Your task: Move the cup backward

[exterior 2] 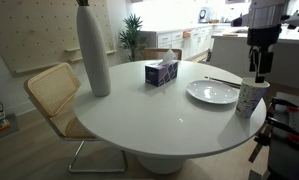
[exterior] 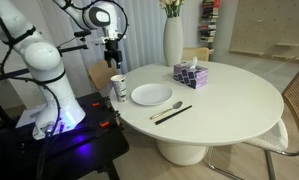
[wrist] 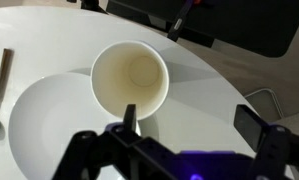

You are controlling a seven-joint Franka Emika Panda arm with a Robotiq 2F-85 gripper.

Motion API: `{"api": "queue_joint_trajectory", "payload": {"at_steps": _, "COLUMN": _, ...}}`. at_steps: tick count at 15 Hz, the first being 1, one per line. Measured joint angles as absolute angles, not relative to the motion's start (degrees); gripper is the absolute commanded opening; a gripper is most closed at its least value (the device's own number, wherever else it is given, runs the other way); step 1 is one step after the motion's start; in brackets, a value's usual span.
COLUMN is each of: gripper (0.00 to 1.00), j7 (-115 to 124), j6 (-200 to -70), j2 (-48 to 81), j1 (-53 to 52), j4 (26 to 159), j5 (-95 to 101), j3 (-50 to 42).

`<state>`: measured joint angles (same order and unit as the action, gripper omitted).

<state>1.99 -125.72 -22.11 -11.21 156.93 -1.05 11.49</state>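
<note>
The small white cup with a dark pattern stands upright at the table's edge next to the plate, seen in both exterior views (exterior: 118, 87) (exterior 2: 251, 98). In the wrist view the cup (wrist: 130, 77) is seen from above, empty. My gripper (exterior: 112, 55) (exterior 2: 260, 62) hangs well above the cup. In the wrist view the gripper (wrist: 192, 118) is open and empty, with one finger overlapping the cup's rim and the other off to the side.
A white plate (exterior: 151, 95) (exterior 2: 212, 92) lies beside the cup, with a spoon and chopsticks (exterior: 169, 109) next to it. A tissue box (exterior: 190, 74) (exterior 2: 161, 73) and a tall white vase (exterior: 173, 42) (exterior 2: 92, 55) stand further in. Wicker chairs (exterior 2: 57, 92) surround the table.
</note>
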Motion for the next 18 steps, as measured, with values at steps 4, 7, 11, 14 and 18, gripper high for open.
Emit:
{"api": "queue_joint_trajectory", "payload": {"at_steps": 4, "gripper": 1.00, "j7": 2.65, "j6": -125.73, "j2": -20.63, "j1": -9.99, "j4": 156.93, "j5": -1.00, "j3": 10.54}}
{"api": "queue_joint_trajectory", "payload": {"at_steps": 7, "gripper": 1.00, "j7": 2.67, "j6": -126.04, "j2": -19.66, "j1": -9.48, "j4": 156.98, "j5": -1.00, "j3": 10.43}}
{"api": "queue_joint_trajectory", "payload": {"at_steps": 11, "gripper": 1.00, "j7": 2.92, "j6": -127.41, "j2": -17.64, "j1": -9.36, "j4": 157.26, "j5": -1.00, "j3": 10.42}}
{"api": "queue_joint_trajectory", "payload": {"at_steps": 14, "gripper": 1.00, "j7": 3.85, "j6": -128.71, "j2": -15.52, "j1": -9.36, "j4": 157.44, "j5": -1.00, "j3": 10.41}}
{"api": "queue_joint_trajectory", "payload": {"at_steps": 18, "gripper": 1.00, "j7": 3.96, "j6": -130.63, "j2": -12.72, "j1": -9.36, "j4": 157.58, "j5": -1.03, "j3": 10.24}}
